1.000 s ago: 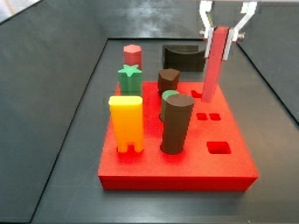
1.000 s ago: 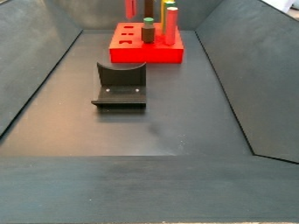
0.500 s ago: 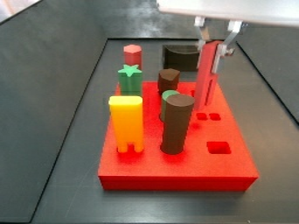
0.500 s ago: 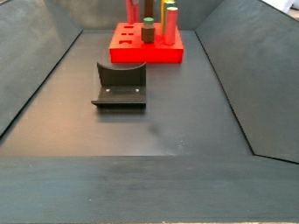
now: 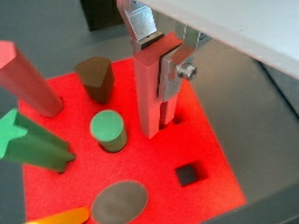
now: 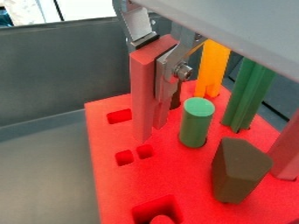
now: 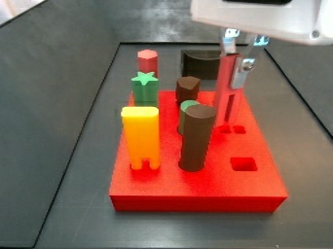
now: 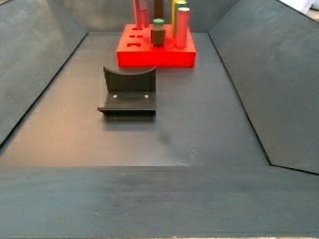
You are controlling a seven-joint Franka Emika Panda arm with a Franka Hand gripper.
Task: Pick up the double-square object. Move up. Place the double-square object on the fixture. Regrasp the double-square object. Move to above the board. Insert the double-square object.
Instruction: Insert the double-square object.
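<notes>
dark grey floor (image 8: 174, 140), sloped dark walls (image 8: 37, 84)

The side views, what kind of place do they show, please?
Probably a robot test cell for peg insertion: a dark walled bin holds a red board full of shaped pegs, a fixture stands on the floor, and the gripper above the board holds the double-square object.

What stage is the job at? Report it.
Done: the red peg is off the fixture, which stands bare, and is over the board. In hand: the gripper grips it upright, its legs at the two small square holes. Left: seat it fully and let go.
</notes>
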